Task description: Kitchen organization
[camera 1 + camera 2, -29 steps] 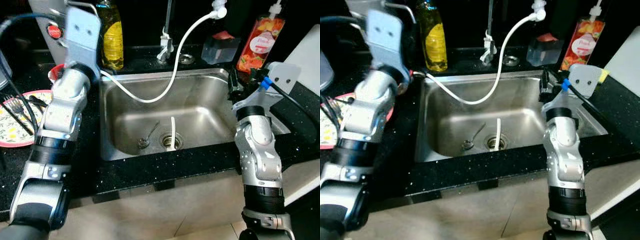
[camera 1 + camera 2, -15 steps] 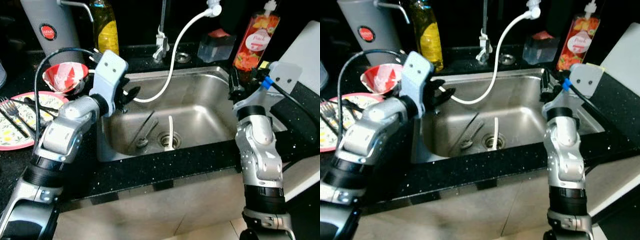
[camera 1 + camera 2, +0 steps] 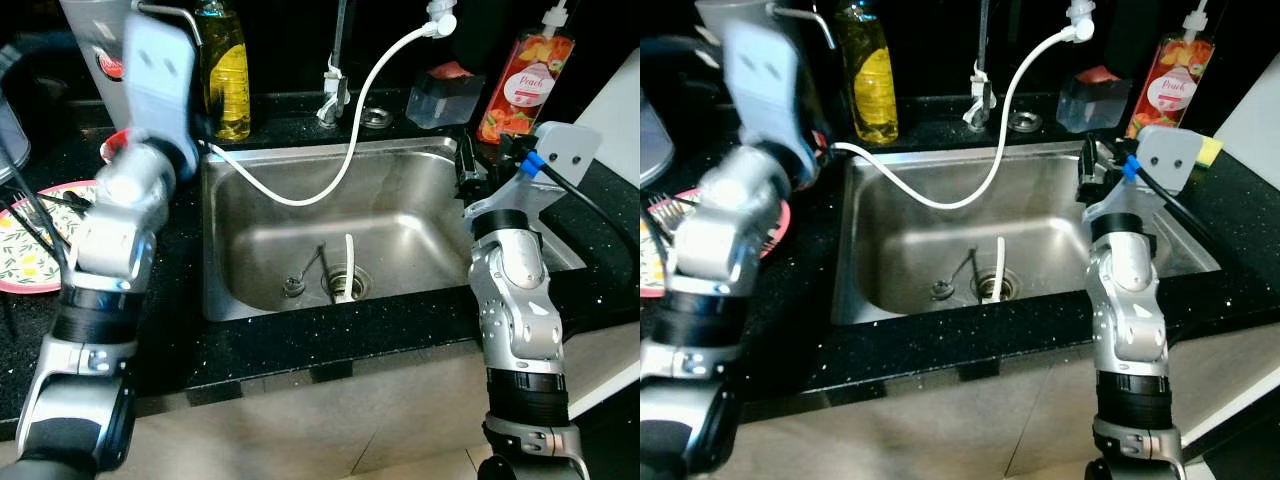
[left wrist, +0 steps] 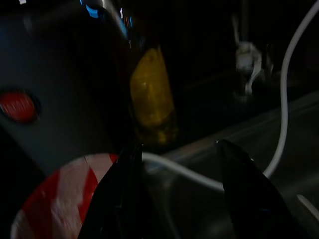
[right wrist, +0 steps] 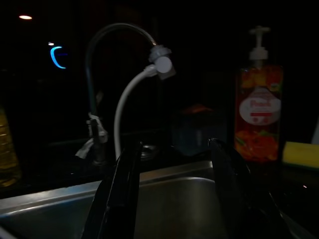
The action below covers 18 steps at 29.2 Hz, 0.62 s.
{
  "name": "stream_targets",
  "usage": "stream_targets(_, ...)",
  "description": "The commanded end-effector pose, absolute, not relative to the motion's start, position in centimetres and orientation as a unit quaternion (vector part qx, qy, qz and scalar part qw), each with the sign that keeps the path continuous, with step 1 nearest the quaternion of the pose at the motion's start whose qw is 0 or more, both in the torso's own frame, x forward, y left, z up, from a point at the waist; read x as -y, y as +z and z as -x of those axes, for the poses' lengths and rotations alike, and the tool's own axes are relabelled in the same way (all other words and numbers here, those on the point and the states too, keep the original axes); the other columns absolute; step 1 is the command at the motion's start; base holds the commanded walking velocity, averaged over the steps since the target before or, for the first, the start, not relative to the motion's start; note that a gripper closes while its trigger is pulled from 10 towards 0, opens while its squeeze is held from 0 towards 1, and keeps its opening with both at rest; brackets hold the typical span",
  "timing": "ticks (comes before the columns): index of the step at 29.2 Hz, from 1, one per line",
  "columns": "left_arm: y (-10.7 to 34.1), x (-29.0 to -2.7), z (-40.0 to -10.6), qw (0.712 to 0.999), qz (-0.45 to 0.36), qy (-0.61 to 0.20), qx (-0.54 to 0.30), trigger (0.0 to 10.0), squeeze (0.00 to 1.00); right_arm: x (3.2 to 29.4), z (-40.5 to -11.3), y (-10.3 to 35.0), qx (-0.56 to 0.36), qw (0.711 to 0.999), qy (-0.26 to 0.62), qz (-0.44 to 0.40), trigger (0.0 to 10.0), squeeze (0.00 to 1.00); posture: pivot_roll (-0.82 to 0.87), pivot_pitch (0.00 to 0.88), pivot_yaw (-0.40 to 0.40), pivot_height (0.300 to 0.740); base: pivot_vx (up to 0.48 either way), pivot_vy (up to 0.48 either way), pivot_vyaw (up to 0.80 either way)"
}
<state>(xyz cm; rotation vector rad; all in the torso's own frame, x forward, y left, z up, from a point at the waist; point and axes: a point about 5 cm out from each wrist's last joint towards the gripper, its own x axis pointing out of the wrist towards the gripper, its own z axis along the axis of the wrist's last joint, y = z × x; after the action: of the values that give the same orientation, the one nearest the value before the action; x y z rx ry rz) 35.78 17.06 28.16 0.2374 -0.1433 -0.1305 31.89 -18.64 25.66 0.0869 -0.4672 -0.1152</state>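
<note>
On the far left counter I see a patterned plate (image 3: 30, 262) with forks; my left gripper (image 4: 179, 199) hangs over the red-and-white bowl (image 4: 60, 199) by the sink's left rim, fingers spread and holding nothing, facing the yellow bottle (image 3: 225, 75). Down in the sink (image 3: 400, 190) a spoon (image 3: 305, 272) lies beside the drain. At the right rim my right gripper (image 5: 172, 194) is parted too, empty

a black speckled table (image 3: 330, 335) surrounds a steel sink (image 3: 420, 215); pale cabinet fronts (image 3: 300, 420) run below, and the back is dark.
</note>
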Motion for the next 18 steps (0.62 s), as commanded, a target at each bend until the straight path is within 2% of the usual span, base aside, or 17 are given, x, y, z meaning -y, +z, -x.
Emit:
stream_targets(1, 27.6, -17.2, -35.9, 0.996, -0.081, -0.037, 0.028, 10.0, 0.0, 18.8, -32.0, 25.6, 0.23, 0.97, -0.062, -0.044, 10.0, 0.0, 0.06, 0.0, -0.023, 0.74, 0.0, 0.0, 0.0)
stream_targets(3, 26.9, -16.9, -35.8, 0.998, -0.038, -0.04, -0.005, 10.0, 0.0, 18.9, -31.9, 25.5, 0.229, 0.97, -0.063, -0.044, 10.0, 0.0, 0.06, 0.0, -0.022, 0.74, 0.0, 0.0, 0.0)
stream_targets(5, 26.9, -16.7, -35.7, 0.999, -0.032, -0.044, 0.001, 10.0, 0.0, 18.9, -31.9, 25.5, 0.23, 0.97, -0.063, -0.045, 10.0, 0.0, 0.06, 0.0, -0.022, 0.74, 0.0, 0.0, 0.0)
stream_targets(9, 27.0, -17.3, -35.4, 0.993, -0.108, -0.029, 0.028, 10.0, 0.0, 18.7, -31.9, 25.5, 0.23, 0.97, -0.061, -0.045, 10.0, 0.0, 0.06, 0.0, -0.017, 0.74, 0.0, 0.0, 0.0)
stream_targets(18, 27.0, -18.8, -35.2, 0.991, -0.129, 0.016, 0.015, 10.0, 0.0, 18.8, -32.0, 25.6, 0.231, 0.97, -0.062, -0.045, 10.0, 0.0, 0.07, 0.0, -0.02, 0.74, 0.0, 0.0, 0.0)
